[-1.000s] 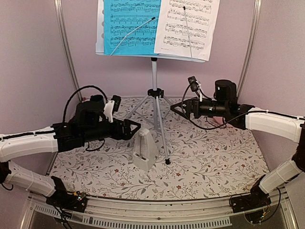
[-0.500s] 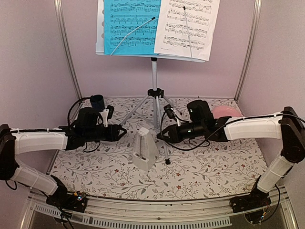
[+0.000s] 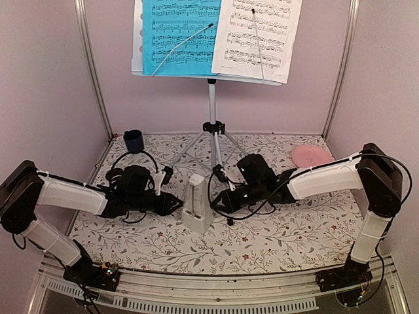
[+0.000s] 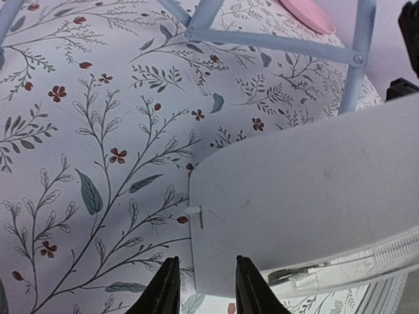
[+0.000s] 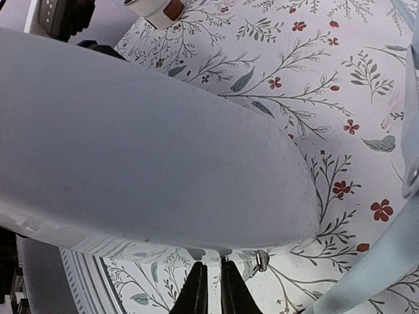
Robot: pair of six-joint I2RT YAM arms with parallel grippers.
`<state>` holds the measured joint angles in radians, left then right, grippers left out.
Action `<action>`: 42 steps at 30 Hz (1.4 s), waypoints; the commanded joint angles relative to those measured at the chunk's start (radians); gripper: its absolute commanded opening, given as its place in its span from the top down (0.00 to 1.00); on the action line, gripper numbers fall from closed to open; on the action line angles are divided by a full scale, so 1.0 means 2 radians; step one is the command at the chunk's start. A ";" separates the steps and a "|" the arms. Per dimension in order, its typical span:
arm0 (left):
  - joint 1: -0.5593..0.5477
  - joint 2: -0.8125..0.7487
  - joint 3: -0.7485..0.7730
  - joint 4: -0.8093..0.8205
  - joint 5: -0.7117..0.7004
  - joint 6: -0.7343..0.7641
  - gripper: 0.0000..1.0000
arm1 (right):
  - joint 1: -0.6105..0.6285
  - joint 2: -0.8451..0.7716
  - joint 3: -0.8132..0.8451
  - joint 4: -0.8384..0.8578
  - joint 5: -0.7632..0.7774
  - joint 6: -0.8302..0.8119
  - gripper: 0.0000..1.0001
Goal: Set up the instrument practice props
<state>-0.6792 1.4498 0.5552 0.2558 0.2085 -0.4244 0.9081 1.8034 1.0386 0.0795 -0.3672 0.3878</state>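
Observation:
The white pyramid-shaped metronome [image 3: 196, 204] stands on the floral cloth in front of the tripod [image 3: 212, 124]. My left gripper [image 3: 175, 204] is low at its left side. In the left wrist view its jaws [image 4: 206, 259] are narrowed round a base corner of the metronome [image 4: 314, 190]. My right gripper [image 3: 215, 204] is at the metronome's right side. Its fingers [image 5: 213, 263] are almost together, tips at the lower edge of the metronome [image 5: 131, 144]. The grey-blue music stand [image 3: 136, 39] holds a blue sheet [image 3: 180, 33] and a white sheet [image 3: 258, 33].
A pink plate [image 3: 313, 156] lies at the back right and a dark blue cup [image 3: 133, 140] at the back left. A tripod leg [image 3: 222, 190] ends just behind my right gripper. Pale walls and metal posts close in the sides and back.
Both arms came down and inward from mid-height to flank the metronome a little above the cloth. Both sets of jaws went from wide open to closed in.

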 commanded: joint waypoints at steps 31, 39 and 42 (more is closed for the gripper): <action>-0.008 -0.129 -0.133 0.108 -0.039 -0.006 0.54 | 0.036 -0.020 0.140 -0.048 0.139 0.045 0.02; 0.016 -0.159 -0.141 0.102 -0.077 -0.034 0.50 | 0.099 0.025 0.232 -0.138 0.291 0.109 0.01; 0.023 -0.165 -0.140 0.098 -0.085 -0.035 0.47 | 0.109 0.052 0.266 -0.180 0.330 0.134 0.01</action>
<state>-0.6575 1.1412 0.2855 0.4507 0.0811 -0.4759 1.1038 1.8320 1.4952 -0.1249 0.1272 0.5613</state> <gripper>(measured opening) 0.513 0.991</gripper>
